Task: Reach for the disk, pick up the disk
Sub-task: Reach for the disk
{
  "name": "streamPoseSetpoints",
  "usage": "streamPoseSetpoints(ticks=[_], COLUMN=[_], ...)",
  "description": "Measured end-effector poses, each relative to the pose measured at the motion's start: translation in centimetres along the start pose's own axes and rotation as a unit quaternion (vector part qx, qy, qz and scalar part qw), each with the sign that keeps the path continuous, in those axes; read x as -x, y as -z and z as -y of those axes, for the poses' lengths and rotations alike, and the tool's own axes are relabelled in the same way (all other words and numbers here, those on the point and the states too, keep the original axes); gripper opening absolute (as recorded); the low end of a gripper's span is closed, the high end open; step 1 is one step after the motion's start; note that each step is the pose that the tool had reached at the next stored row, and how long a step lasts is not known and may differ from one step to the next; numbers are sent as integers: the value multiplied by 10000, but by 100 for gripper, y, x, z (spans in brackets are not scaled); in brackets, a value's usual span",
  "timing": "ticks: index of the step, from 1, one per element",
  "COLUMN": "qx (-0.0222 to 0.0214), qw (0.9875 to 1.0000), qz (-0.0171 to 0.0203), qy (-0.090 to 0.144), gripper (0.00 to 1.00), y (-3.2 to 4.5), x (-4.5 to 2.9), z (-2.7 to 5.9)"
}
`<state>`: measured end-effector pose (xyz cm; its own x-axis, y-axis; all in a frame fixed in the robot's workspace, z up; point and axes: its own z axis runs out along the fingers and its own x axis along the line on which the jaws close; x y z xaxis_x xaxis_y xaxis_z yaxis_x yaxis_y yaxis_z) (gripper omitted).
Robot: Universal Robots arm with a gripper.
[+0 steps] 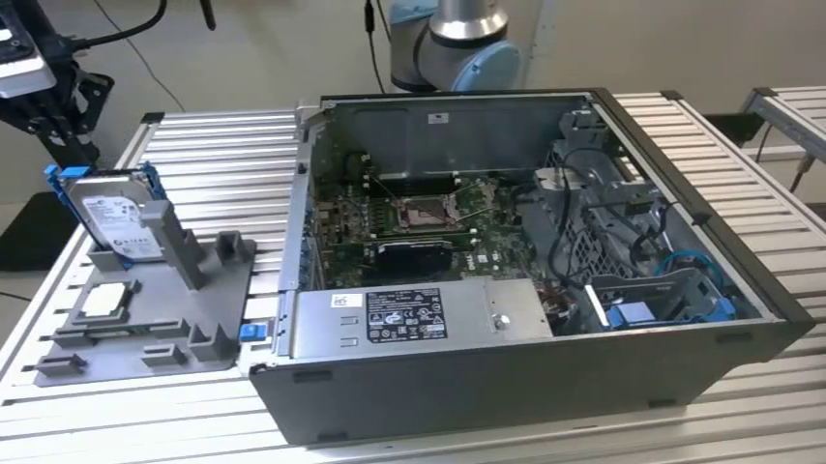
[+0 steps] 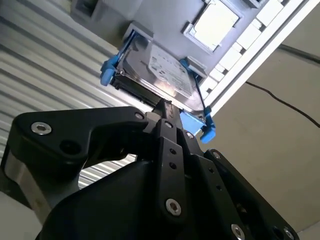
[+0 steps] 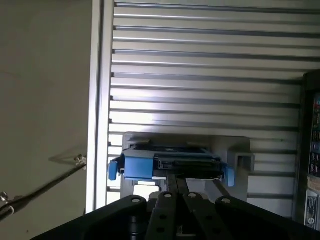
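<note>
Exterior view: the disk [image 1: 116, 217] stands on edge in the grey stand [image 1: 193, 290] at the exterior view's left. Its white label faces outward and its blue rails run along its sides. The stand sits on the slatted desk [image 1: 193, 145], just beside the open computer case [image 1: 516, 387], and a small square chip [image 1: 106, 300] lies flat on the stand in front of the disk.

In the first wrist view the disk [image 3: 170, 162] is seen edge-on, directly ahead of the tool [image 3: 177, 179]. The tool's two fingers lie together with no gap showing and nothing between them. In the second wrist view their tips [image 2: 162, 107] come right up to the disk's near edge [image 2: 160, 75]. Whether they touch it or stop just short cannot be told.

The reach looks close to finished, since the tool is lined up with the disk's upper edge. No grasp has been made: the disk rests in its slot, unlifted. The whole pick-up remains to be done.
</note>
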<state>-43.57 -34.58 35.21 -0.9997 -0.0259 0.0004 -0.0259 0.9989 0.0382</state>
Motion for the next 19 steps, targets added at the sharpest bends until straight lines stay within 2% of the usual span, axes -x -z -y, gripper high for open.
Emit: streamPoseSetpoints(ticks=[4,8,12,19], qx=[0,0,0,0], qw=[10000,10000,10000,10000], qz=[-1,-2,-4,-4], qy=[22,68,96,96], gripper=[0,0,0,0], y=[-12,-23,-30,-31], x=[-118,-196,-225,-227], z=[-35,-42,-41,-42])
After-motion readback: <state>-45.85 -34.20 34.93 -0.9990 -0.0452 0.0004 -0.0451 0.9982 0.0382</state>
